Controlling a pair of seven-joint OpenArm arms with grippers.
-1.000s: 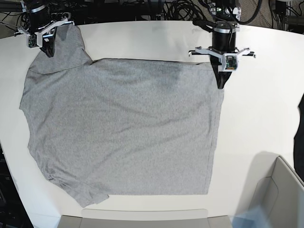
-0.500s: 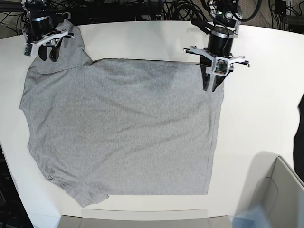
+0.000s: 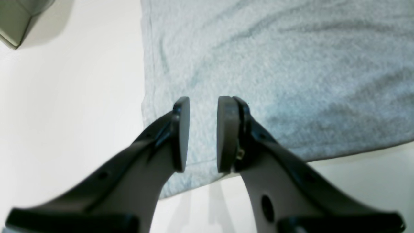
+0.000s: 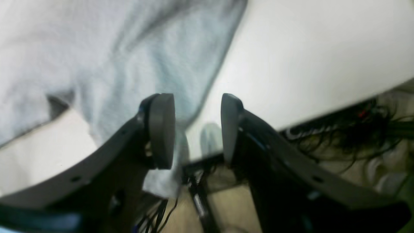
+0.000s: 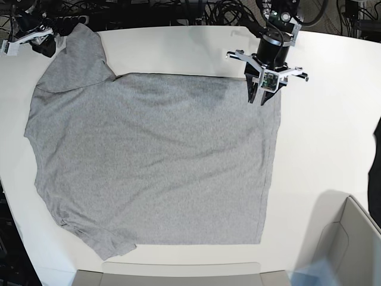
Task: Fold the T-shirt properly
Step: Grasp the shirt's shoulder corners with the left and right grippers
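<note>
Right wrist view is blurred, and the right end effector (image 4: 198,129) sits at the tabletop's (image 5: 333,131) far edge, cut off at the base view's corner; cables (image 4: 362,129) smear behind it. Its jaws stand apart, nothing between them. The T-shirt (image 5: 149,161) lies spread flat, plain grey side up, any lettering hidden, one sleeve reaching toward that far corner, soft wrinkles across the body. Left end effector (image 3: 202,134) hovers over the shirt's corner, jaws narrowly parted, holding nothing. A grey bin (image 5: 351,238) is cropped at the frame edge.
</note>
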